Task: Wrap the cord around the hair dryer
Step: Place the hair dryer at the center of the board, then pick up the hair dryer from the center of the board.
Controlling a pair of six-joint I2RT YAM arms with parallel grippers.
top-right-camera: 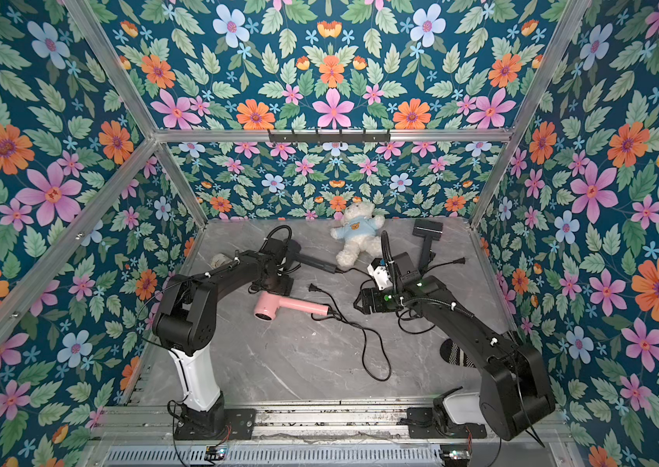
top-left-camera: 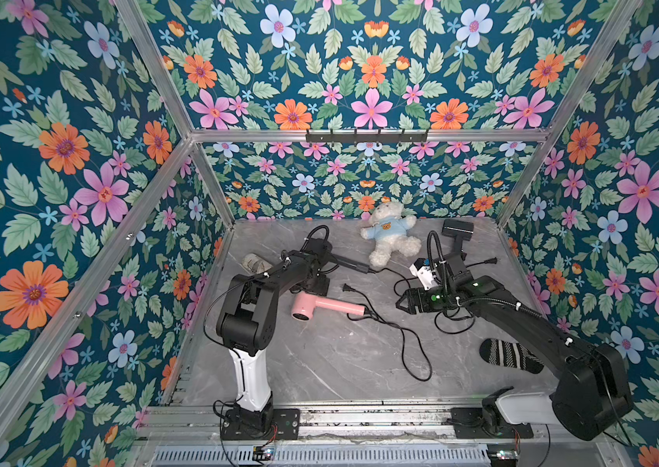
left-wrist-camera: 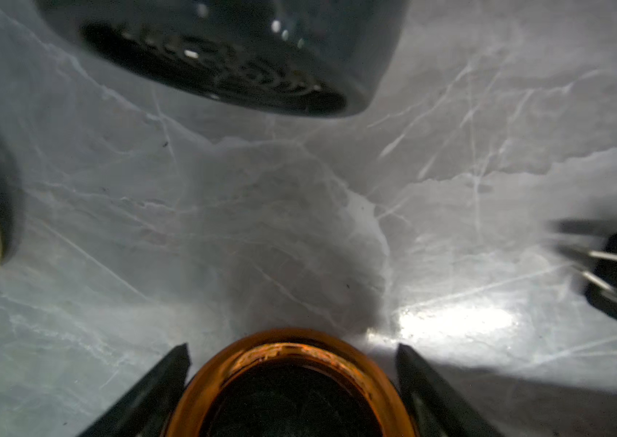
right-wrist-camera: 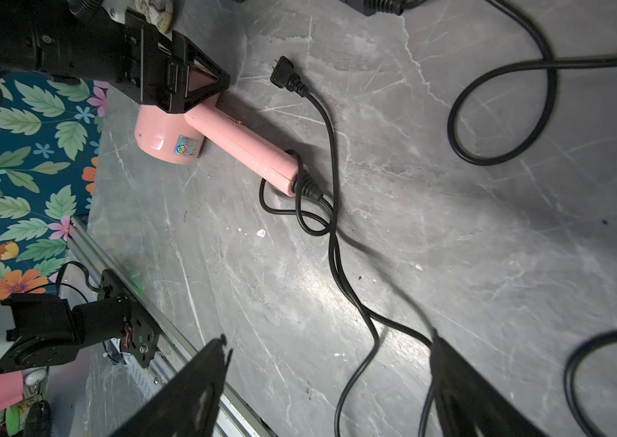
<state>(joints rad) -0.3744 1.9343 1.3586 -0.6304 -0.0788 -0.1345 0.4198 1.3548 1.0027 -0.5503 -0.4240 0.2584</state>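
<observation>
Left jaws first: spread wide, one finger (left-wrist-camera: 163,382) either side of the pink hair dryer (top-left-camera: 322,308) at its round head, clamping nothing that I can see. The dryer lies flat on the grey marble bench (top-left-camera: 320,372), centre of the frame in both top views, head to the left, handle pointing right. Right jaws, right of centre, are wide apart as well and empty, hanging well above the bench; in the right wrist view the black cord (top-left-camera: 410,347) lies loose on the bench between their fingers. That cord leaves the handle's end, makes a small loop right there, then trails toward the lower middle of the frame and doubles back. Its plug (top-left-camera: 346,288) rests on the bench just above the handle, not touching it, and shows blurred in the left wrist view. Further out, a white teddy bear (top-left-camera: 390,236) sits at the back of the bench, upper centre, and a striped sock (top-left-camera: 505,356) lies lower right, partly under the right arm.
</observation>
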